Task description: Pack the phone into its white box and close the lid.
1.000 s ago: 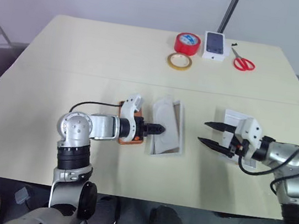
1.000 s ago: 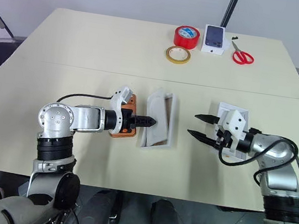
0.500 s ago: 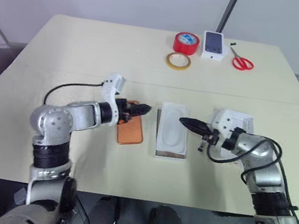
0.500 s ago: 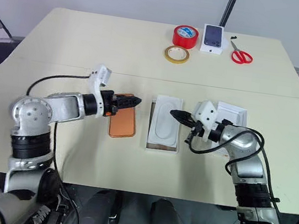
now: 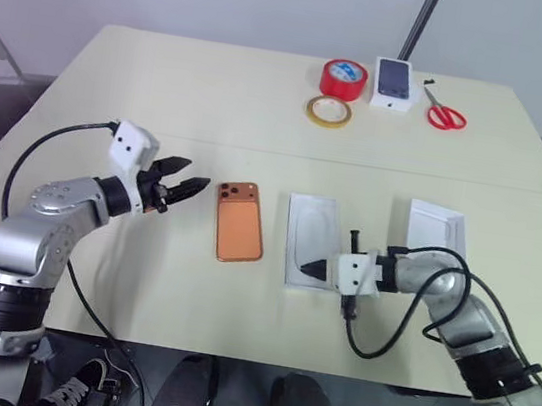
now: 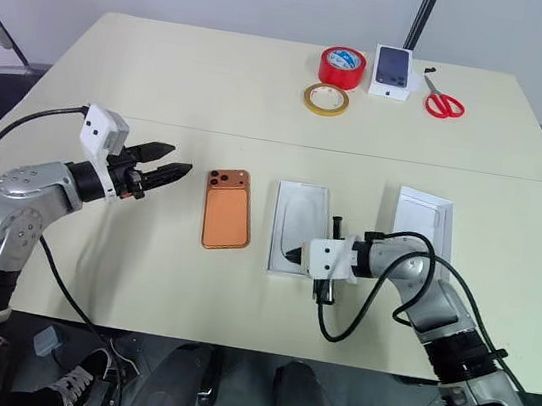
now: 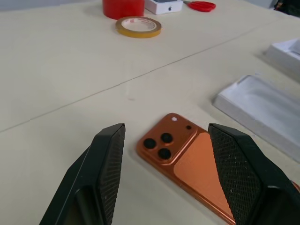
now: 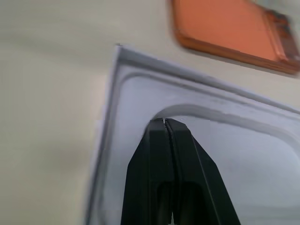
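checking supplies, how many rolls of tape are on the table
2: the red tape roll at the far edge beside the boxed phone package, and the yellow tape roll lying flat just in front of it.

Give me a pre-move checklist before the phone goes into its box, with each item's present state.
1. Phone free on the table, back up, nothing on it: ok.
2. Left gripper open, fingers apart, beside the phone but not touching it: ok.
3. Right gripper clear of the packing area: not ok; it is shut, its tip at the near end of the white moulded insert.
4. White box open and reachable: it is open, beside the right arm; the insert lies between the phone and it.
5. Red tape roll, yellow tape roll and scissors out of the way at the far edge: ok.
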Action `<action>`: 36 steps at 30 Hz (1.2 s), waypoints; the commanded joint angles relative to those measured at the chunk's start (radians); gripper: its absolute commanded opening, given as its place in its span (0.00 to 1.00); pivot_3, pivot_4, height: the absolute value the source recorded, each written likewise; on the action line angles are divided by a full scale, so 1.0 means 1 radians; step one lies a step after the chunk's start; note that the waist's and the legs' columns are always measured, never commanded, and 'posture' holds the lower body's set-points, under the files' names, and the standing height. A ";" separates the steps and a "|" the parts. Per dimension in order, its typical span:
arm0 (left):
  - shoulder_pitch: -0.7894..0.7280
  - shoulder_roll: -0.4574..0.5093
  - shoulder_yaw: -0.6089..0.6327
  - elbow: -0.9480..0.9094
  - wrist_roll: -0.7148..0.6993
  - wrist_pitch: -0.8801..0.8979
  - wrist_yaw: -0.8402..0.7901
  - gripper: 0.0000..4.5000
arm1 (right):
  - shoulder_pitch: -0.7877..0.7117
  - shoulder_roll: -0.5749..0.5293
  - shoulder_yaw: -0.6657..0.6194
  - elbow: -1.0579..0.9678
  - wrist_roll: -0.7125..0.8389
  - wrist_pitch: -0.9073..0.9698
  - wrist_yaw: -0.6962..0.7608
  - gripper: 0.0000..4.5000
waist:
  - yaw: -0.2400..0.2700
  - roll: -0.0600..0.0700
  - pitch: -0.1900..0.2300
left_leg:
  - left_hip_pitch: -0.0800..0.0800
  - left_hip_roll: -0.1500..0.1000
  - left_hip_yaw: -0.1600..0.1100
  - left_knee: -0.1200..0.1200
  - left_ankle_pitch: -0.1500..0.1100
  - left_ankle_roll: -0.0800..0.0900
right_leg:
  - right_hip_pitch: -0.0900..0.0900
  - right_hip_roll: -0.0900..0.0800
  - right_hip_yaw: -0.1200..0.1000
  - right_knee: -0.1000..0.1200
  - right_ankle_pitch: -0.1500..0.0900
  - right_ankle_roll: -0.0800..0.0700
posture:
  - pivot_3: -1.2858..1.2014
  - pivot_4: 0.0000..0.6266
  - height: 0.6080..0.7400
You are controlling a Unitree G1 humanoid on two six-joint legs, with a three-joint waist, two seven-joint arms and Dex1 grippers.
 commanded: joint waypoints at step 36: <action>-0.044 -0.213 0.221 0.060 -0.334 0.855 0.341 0.66 | -0.367 0.332 0.159 0.308 -0.195 0.223 -0.185 0.01 | -0.003 -0.001 0.000 | -0.001 0.000 -0.002 0.002 0.001 -0.001 | -0.001 0.001 -0.002 0.003 0.001 0.000 | 0.52 0.24 1.00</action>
